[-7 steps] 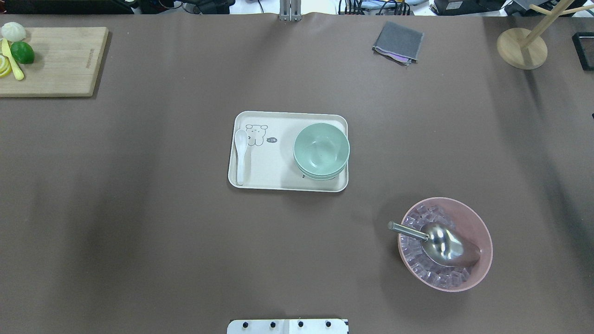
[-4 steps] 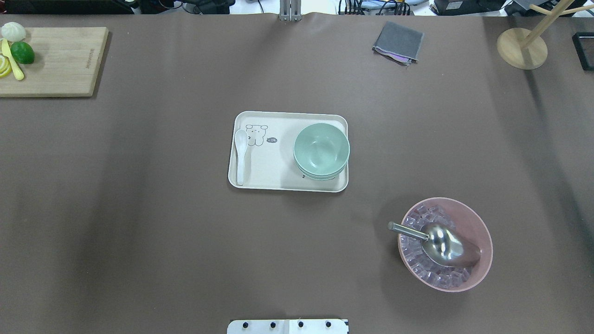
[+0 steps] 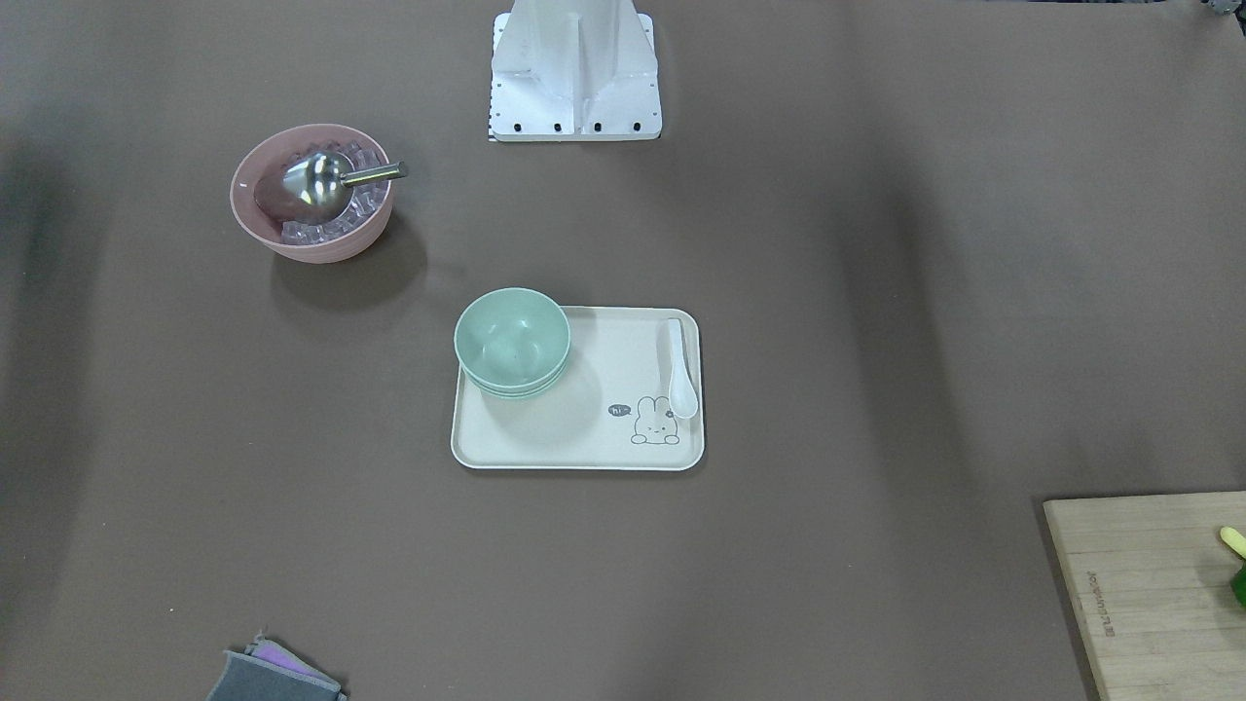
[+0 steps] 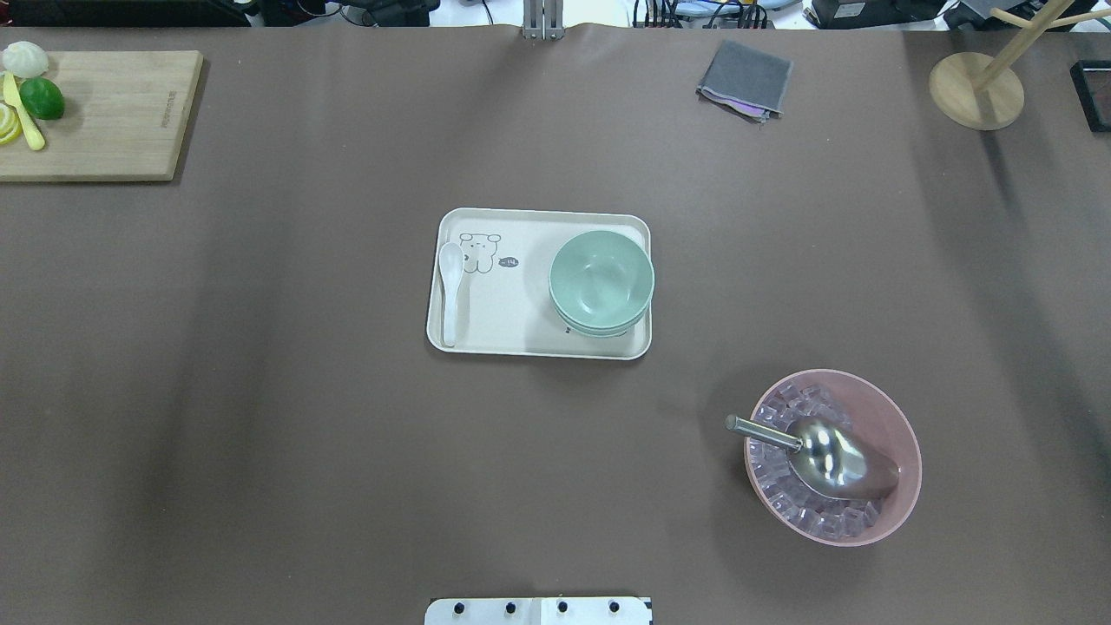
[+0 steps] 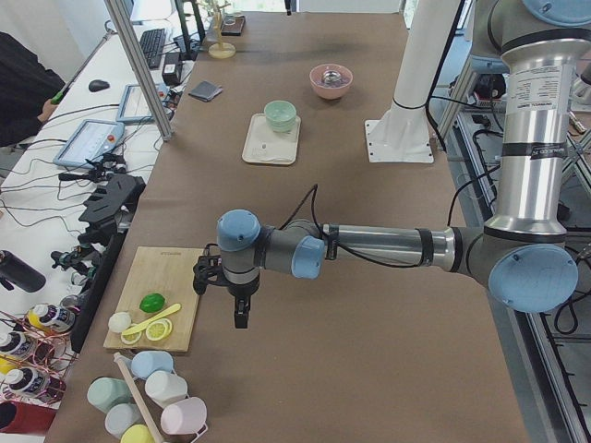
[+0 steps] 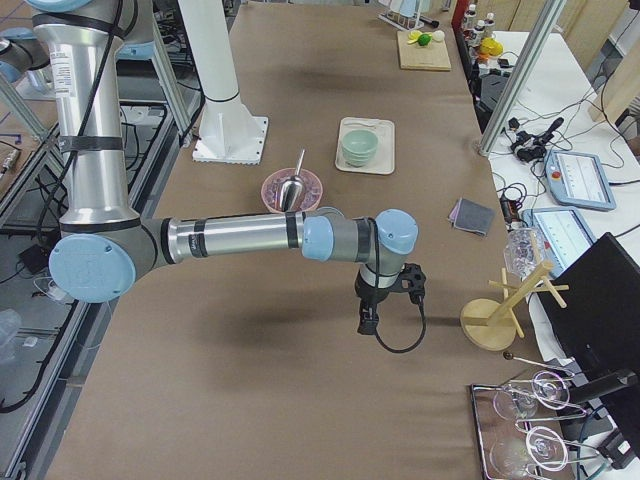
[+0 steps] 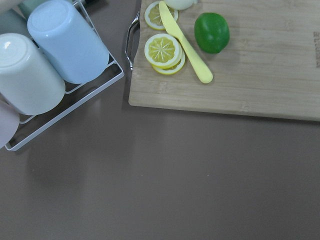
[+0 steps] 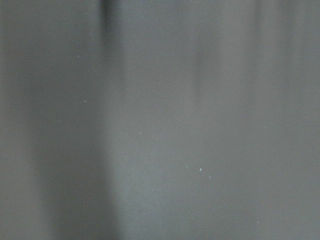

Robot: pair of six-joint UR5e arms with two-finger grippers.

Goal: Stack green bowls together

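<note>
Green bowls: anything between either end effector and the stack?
Nothing visible. The green bowls sit nested on the tray, with nothing on the line to the left end effector or right end effector. The pink bowl sits off the right's line.

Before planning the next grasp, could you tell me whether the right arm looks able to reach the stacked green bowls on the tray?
Probably yes: nothing stands over the green bowls, and bare table lies between them and the right gripper. The pink bowl sits off to the side.
</note>
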